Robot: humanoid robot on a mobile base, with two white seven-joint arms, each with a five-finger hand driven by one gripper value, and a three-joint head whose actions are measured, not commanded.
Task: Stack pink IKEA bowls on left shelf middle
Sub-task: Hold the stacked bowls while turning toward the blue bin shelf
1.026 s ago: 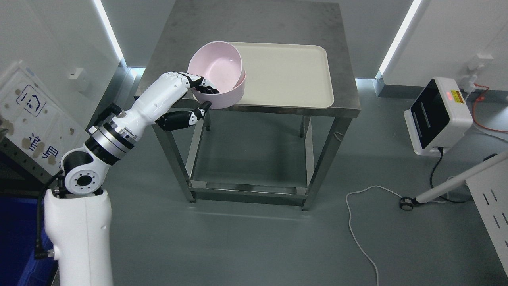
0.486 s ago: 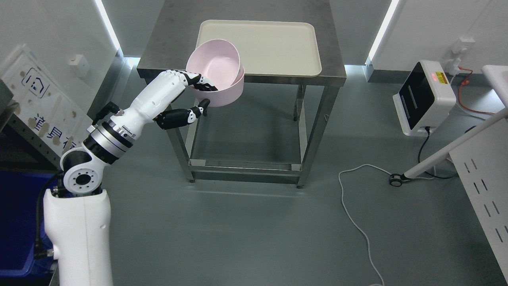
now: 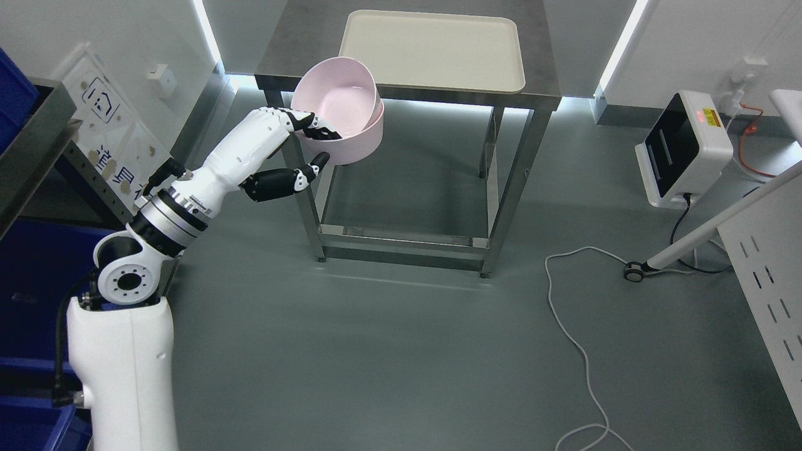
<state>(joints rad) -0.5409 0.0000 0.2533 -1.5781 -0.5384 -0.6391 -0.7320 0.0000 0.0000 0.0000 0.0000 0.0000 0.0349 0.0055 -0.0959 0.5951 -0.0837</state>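
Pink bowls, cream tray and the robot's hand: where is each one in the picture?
pink bowls [image 3: 351,125]: head view, on the outer bowl's side wall.
cream tray [image 3: 432,47]: head view, on its bare flat bottom.
left hand [image 3: 285,150]: head view, on the middle of the hand, gripping the bowls' rim.

Two pink bowls [image 3: 341,116], nested, tilted with the opening up and forward, held in mid-air, clear of any surface.

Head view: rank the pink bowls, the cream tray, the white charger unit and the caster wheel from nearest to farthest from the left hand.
1. pink bowls, gripped in the left hand.
2. cream tray, on the steel table behind.
3. caster wheel and white charger unit, both far right, too close to call.
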